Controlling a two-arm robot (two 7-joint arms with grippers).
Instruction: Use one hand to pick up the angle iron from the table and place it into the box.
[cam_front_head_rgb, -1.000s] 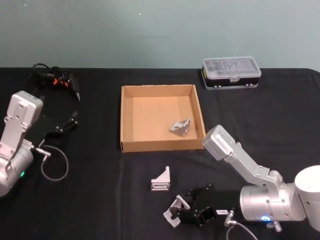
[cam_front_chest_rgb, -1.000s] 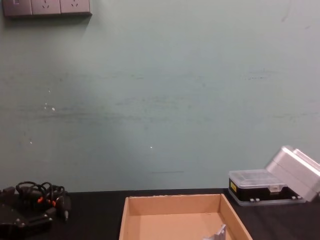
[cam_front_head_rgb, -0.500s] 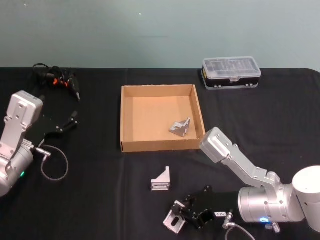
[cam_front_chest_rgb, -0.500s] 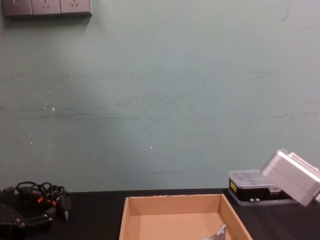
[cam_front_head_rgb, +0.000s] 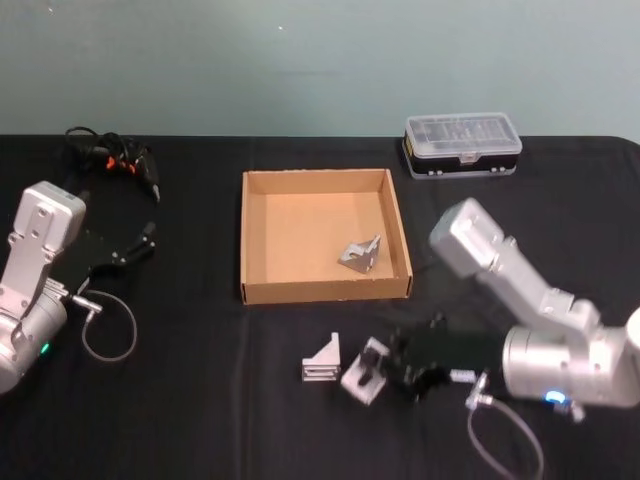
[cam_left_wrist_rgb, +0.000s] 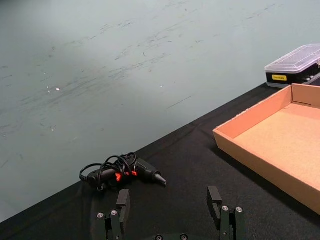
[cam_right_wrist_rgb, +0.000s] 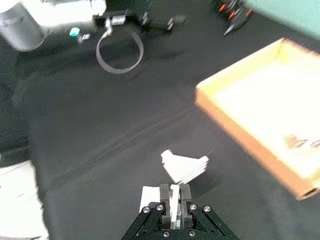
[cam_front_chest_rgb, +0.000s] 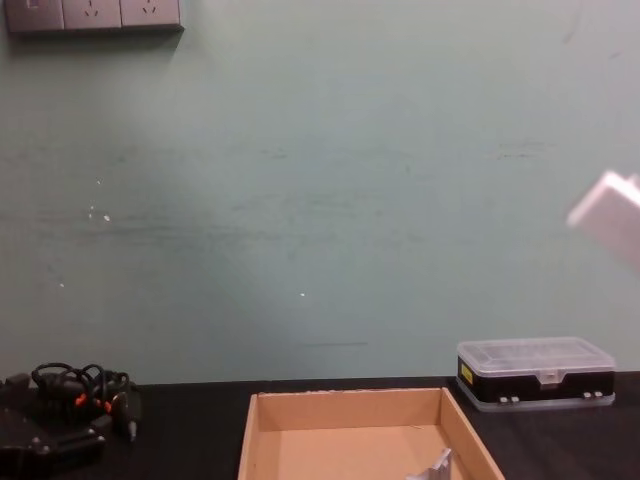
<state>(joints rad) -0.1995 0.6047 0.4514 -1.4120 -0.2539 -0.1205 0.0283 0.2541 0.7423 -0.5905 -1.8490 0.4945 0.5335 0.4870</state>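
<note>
Here the right gripper (cam_front_head_rgb: 388, 362) sits low over the table (cam_front_head_rgb: 200, 400), in front of the near wall of the box (cam_front_head_rgb: 325, 292) and toward that wall's right end. Its fingers are clenched on the held angle iron (cam_front_head_rgb: 362, 372). In the right wrist view the metal plate of that bracket (cam_right_wrist_rgb: 172, 202) is pinched upright between the two closed fingers. The piece is clear of the tabletop.

A second angle iron (cam_front_head_rgb: 322, 358) stands free on the table just beside the held one, on its left and outside the box.

The box is a shallow open cardboard tray. It holds a third angle iron (cam_front_head_rgb: 361, 254), which lies on the floor in the right half, near the right wall.

Behind the box's far right corner and apart from it stands a black case (cam_front_head_rgb: 463, 145) with its clear lid shut; its contents cannot be made out.

The left gripper (cam_front_head_rgb: 135, 245) is parked over the table's left side, well apart from the box. Its fingers (cam_left_wrist_rgb: 122, 200) are spread with nothing between them.
</note>
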